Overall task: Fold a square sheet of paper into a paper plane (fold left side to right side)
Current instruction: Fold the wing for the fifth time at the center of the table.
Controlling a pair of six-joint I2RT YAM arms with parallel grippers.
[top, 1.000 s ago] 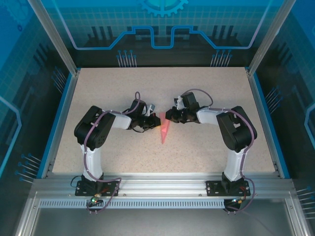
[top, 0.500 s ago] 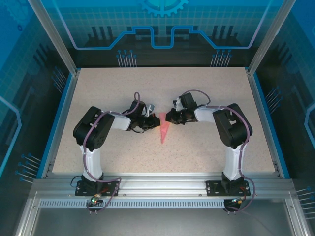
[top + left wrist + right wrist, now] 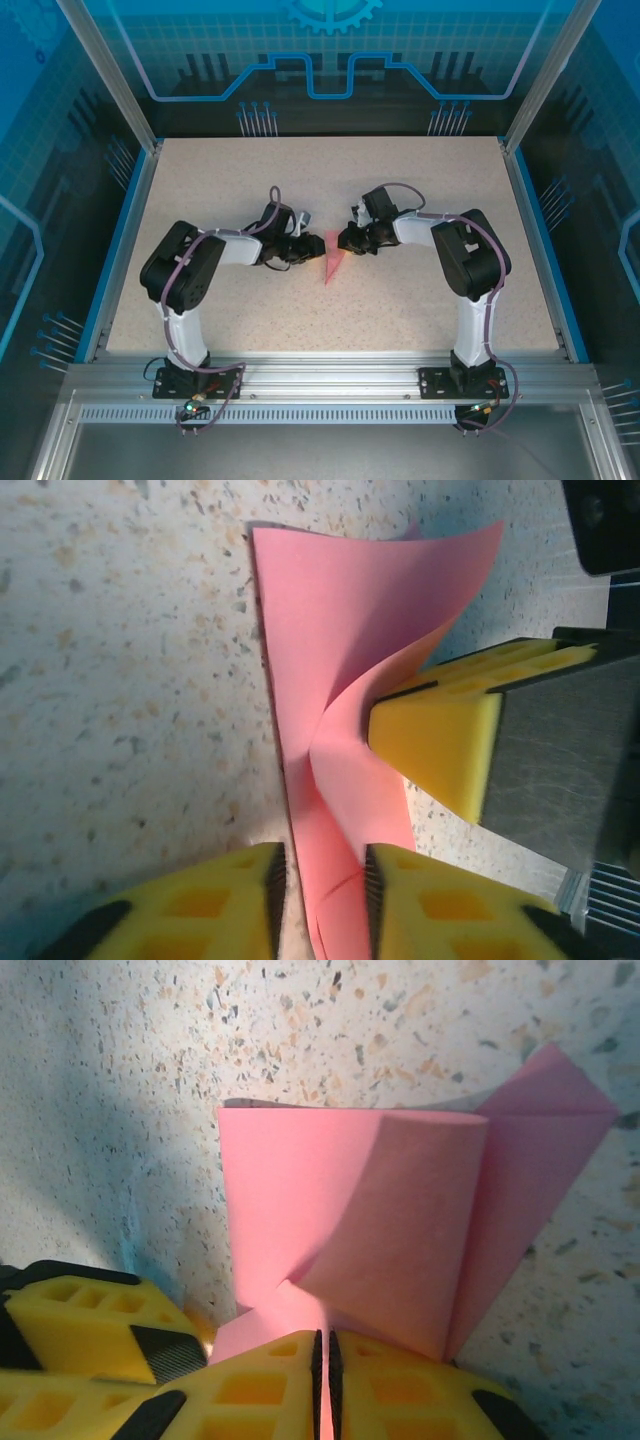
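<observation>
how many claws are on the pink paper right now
1. The left claw is just left of the pink paper, jaws slightly apart; the right claw is pinched shut on it from the right.

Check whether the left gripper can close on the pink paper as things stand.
Not yet: the left gripper is open with the pink paper beyond its fingertips. The right gripper, shut on the same paper close beside, leaves little room.
</observation>
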